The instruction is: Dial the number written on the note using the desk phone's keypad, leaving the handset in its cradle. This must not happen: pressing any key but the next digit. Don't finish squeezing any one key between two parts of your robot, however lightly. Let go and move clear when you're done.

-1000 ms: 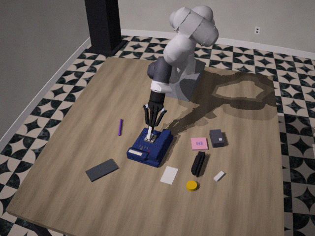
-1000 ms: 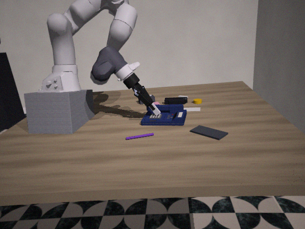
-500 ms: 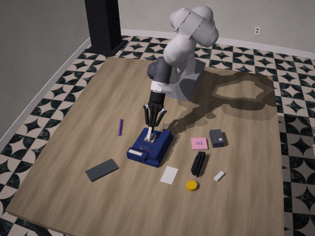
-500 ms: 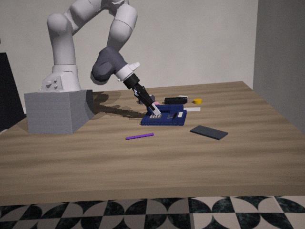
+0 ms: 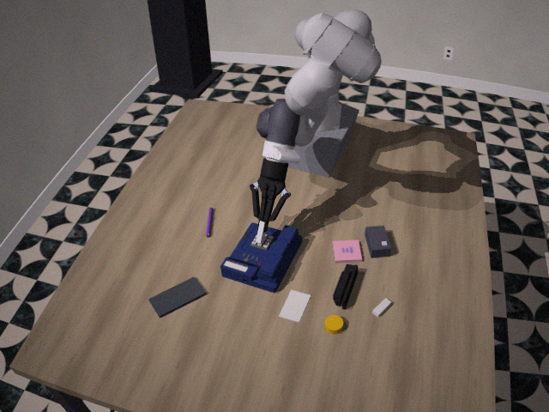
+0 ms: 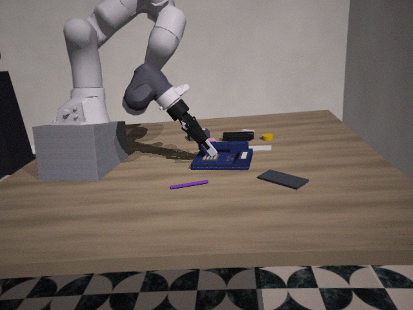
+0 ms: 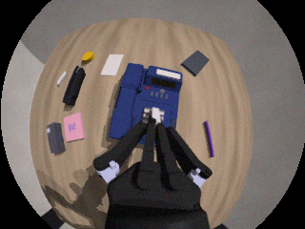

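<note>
The blue desk phone [image 6: 233,161] sits mid-table with its handset [image 5: 289,245] [image 6: 233,144] in the cradle. My gripper [image 5: 259,238] [image 6: 212,152] [image 7: 154,113] is shut with nothing between the fingers. It leans down over the phone, and its joined pale fingertips rest on the grey keypad [image 5: 268,243] [image 6: 205,157]. I cannot tell which key is under the tips. The pink note [image 5: 346,250] [image 7: 74,128] lies flat to the right of the phone. Its writing is too small to read.
Around the phone lie a purple pen [image 5: 209,221] [image 6: 188,184], a dark grey slab [image 5: 177,296] [image 6: 282,178], a white card [image 5: 294,305], a black stapler-like block [image 5: 345,285], a yellow disc [image 5: 334,324], a grey box [image 5: 377,240] and a small white block [image 5: 382,306]. The robot's base block [image 6: 76,150] stands behind.
</note>
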### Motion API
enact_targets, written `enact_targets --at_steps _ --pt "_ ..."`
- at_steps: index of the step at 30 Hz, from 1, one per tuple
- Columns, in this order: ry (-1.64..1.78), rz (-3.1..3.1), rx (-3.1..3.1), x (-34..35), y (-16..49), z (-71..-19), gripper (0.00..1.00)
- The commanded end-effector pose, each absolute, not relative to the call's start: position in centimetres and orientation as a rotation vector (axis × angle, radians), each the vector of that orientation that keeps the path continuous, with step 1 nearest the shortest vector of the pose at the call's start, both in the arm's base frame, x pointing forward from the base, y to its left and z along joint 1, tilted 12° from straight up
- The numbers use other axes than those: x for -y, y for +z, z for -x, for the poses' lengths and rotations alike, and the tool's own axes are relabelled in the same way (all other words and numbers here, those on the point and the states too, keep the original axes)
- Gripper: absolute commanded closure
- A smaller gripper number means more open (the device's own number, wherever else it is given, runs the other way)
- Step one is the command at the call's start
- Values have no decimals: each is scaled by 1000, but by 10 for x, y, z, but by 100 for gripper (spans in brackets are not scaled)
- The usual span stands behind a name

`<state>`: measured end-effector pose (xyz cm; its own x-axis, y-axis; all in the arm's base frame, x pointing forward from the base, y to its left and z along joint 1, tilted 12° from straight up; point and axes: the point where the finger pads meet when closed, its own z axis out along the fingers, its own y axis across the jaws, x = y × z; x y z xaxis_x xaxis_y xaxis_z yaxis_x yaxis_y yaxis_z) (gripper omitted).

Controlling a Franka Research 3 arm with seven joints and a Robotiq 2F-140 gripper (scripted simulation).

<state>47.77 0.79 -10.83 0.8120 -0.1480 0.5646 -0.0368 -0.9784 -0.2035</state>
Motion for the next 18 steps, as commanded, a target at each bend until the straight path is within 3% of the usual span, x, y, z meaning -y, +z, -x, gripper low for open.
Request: enact_targets --at_steps 1,18 --pt "-899 2814 -142 -8 -103 -478 100" --pt "-899 2814 -142 -7 -99 -478 100"
